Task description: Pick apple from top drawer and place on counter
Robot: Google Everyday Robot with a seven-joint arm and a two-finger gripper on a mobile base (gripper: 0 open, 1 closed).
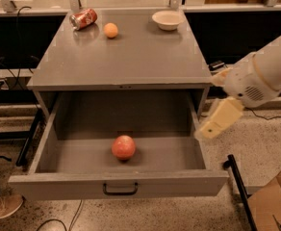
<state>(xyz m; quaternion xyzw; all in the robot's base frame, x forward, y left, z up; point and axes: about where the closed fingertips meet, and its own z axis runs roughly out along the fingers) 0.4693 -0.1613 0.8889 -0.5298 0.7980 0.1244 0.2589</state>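
The apple (123, 147), red-pink and round, lies on the floor of the open top drawer (116, 186), near the middle and towards the front. The drawer is pulled fully out, with its dark handle (120, 190) at the front centre. The counter (121, 52) is the grey top above it. My arm (263, 76) reaches in from the right. Its cream end piece, the gripper (217, 121), hangs down-left just outside the drawer's right wall, to the right of the apple, above it and apart from it.
On the counter's back edge lie a red soda can (83, 19) on its side, a small orange ball (110, 30) and a white bowl (167, 19). A cardboard box (270, 203) and a black bar (236, 182) stand on the floor at the right. A shoe (1, 207) is at the left.
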